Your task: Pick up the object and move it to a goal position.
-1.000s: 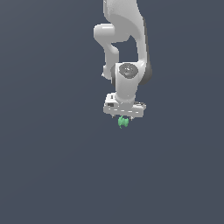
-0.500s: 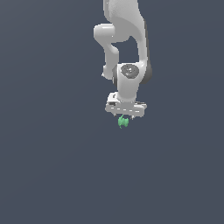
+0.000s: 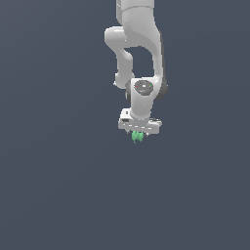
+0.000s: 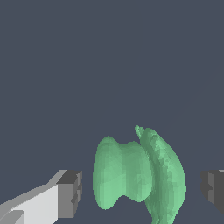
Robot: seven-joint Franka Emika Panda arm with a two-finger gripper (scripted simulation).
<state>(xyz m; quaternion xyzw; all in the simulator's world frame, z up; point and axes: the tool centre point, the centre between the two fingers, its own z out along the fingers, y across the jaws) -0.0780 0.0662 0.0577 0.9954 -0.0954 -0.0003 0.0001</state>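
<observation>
We see the white arm (image 3: 139, 58) reaching down, its jaws spread, pads (image 4: 70, 193) clear of the green object (image 4: 140, 175) between them.

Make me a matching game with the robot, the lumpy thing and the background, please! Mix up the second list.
Things:
1. object
2. robot arm
3. finger pads
4. background

Descriptions:
A. white
B. dark grey blocks, one on each side of the lumpy thing with a gap
C. bright green, sitting between the fingers of the hand
D. plain slate blue-grey

Pairs: 1-C, 2-A, 3-B, 4-D
</observation>
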